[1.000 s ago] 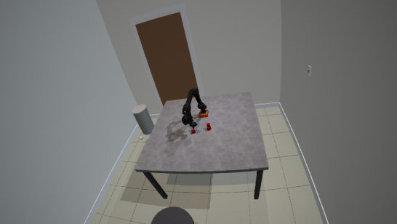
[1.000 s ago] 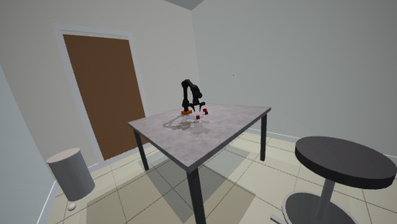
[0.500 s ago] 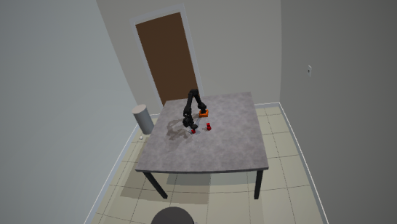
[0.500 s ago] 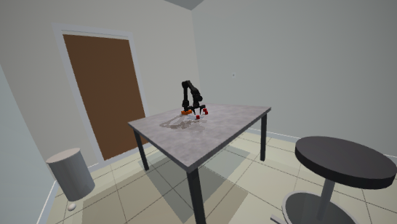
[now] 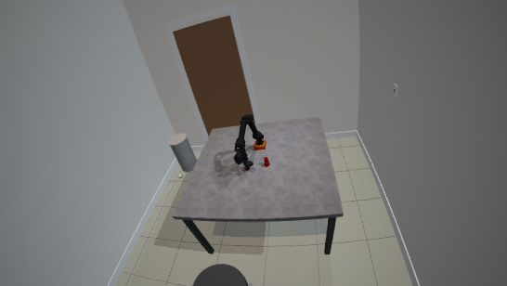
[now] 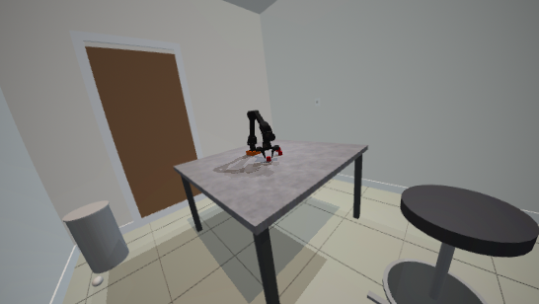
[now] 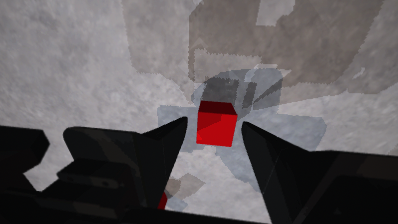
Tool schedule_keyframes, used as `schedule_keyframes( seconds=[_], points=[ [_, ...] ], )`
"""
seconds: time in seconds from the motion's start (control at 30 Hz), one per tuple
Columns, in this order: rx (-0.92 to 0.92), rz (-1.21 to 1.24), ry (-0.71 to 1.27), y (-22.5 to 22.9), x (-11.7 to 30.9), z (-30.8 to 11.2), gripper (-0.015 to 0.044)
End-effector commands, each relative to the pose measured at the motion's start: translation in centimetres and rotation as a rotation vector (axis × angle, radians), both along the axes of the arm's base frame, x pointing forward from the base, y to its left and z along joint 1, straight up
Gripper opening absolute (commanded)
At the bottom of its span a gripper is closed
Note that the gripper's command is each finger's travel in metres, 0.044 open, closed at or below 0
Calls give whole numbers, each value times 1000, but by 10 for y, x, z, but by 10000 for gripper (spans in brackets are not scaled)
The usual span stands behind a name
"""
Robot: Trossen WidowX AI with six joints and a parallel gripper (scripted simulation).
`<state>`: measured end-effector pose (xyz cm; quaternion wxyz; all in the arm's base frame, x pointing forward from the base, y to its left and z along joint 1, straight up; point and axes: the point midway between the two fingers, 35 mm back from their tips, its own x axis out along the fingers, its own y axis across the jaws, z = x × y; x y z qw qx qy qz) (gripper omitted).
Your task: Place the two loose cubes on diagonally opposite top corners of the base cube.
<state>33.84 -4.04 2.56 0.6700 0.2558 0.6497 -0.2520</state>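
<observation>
A loose red cube (image 5: 247, 168) (image 6: 269, 159) (image 7: 216, 131) lies on the table. My gripper (image 5: 246, 165) (image 6: 268, 155) (image 7: 214, 123) is open just over it, with one fingertip on each side and a gap to both in the wrist view. The other two red cubes form a small stack: the upper cube (image 5: 266, 159) rests on the base cube (image 5: 266, 163). The stack (image 6: 279, 151) also shows behind the gripper in the exterior view. Its offset and level are too small to tell. In the wrist view only a red sliver (image 7: 162, 201) shows past the left finger.
The arm's orange base (image 5: 260, 145) (image 6: 253, 153) stands behind the cubes on the grey table (image 5: 297, 186) (image 6: 296, 173). The stack stands to the right of the gripper in the top view. Arm shadows fall around the loose cube. A stool (image 6: 469, 217) stands beyond the table's edge.
</observation>
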Motion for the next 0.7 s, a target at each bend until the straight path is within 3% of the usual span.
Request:
schedule_keyframes(
  seconds=[0.0, 0.2, 0.67],
  points=[
    [0, -6, 2, 0, -1, -5, 265],
    [0, -6, 2, 0, -1, -5, 107],
    [0, -6, 2, 0, 3, 25, 105]
  ],
)
